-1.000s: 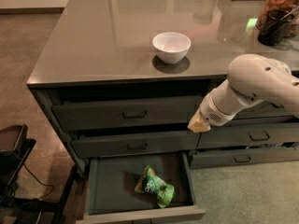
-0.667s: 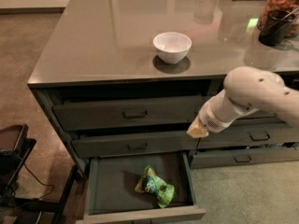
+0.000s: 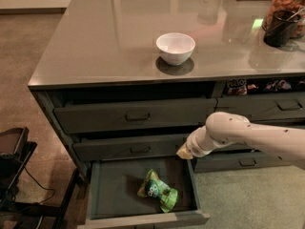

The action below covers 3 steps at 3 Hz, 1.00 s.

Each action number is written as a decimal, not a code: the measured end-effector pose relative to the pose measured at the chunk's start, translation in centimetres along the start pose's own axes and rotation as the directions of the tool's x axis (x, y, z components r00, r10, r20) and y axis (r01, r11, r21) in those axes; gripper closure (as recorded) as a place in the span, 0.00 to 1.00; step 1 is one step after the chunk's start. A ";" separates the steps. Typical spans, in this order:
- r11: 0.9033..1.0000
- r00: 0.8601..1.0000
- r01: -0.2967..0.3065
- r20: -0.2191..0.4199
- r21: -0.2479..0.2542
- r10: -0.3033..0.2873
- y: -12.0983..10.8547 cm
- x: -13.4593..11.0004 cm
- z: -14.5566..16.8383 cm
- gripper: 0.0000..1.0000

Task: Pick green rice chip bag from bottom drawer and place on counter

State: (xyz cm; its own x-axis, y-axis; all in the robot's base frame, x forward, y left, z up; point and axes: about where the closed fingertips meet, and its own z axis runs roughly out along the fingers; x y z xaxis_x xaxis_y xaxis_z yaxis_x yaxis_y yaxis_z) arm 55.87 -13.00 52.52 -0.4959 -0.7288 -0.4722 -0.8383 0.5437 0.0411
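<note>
The green rice chip bag (image 3: 157,190) lies crinkled in the open bottom drawer (image 3: 114,191), right of its middle. My white arm comes in from the right, and its gripper (image 3: 183,152) hangs above the drawer's back right corner, in front of the middle drawer, above and to the right of the bag and apart from it. The glossy grey counter (image 3: 119,37) tops the island above the drawers.
A white bowl (image 3: 175,47) stands on the counter near its front edge. A dark cup (image 3: 279,28) and a jar (image 3: 286,4) stand at the far right. The top right drawer (image 3: 267,87) is ajar with dark packets. A black stand (image 3: 12,166) is at the left.
My arm has lowered and drawn left, bringing the gripper down toward the open bottom drawer. The bag and bowl have not moved.
</note>
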 end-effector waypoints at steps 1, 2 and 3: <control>1.000 1.000 0.000 -0.001 -0.001 0.000 0.0 0.0 0.0 1.00; 1.000 1.000 -0.018 -0.018 -0.019 0.018 0.3 3.0 2.5 1.00; 0.998 0.999 -0.046 -0.015 -0.045 0.045 1.4 6.3 6.5 1.00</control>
State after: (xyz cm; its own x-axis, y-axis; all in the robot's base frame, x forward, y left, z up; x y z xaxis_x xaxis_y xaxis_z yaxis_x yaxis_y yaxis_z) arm 53.05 -14.12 43.86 -0.5363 -0.7099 -0.4566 -0.8243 0.5569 0.1025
